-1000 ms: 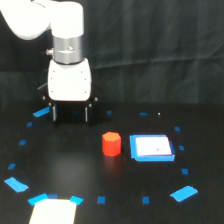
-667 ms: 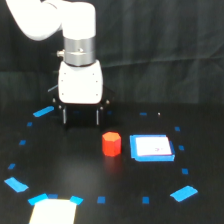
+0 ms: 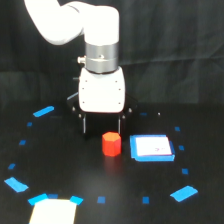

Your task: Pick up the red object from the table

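The red object (image 3: 111, 144) is a small faceted red-orange block standing on the black table (image 3: 70, 160) near the middle of the exterior view. My gripper (image 3: 103, 128) hangs just behind and above it, its white body directly over the block's far side. Its two dark fingers (image 3: 84, 125) stand apart on either side, so the gripper is open and holds nothing. The block's top edge meets the gripper's lower edge in the picture; whether they touch I cannot tell.
A flat white pad with a blue border (image 3: 151, 148) lies right beside the block on the exterior view's right. Blue tape pieces (image 3: 16, 185) ring the table. A white sheet (image 3: 52, 212) lies at the front left. A black curtain hangs behind.
The arm has moved toward the exterior view's right and closer to the red object, from behind-left of it to just behind and over it. The block and pad have stayed put.
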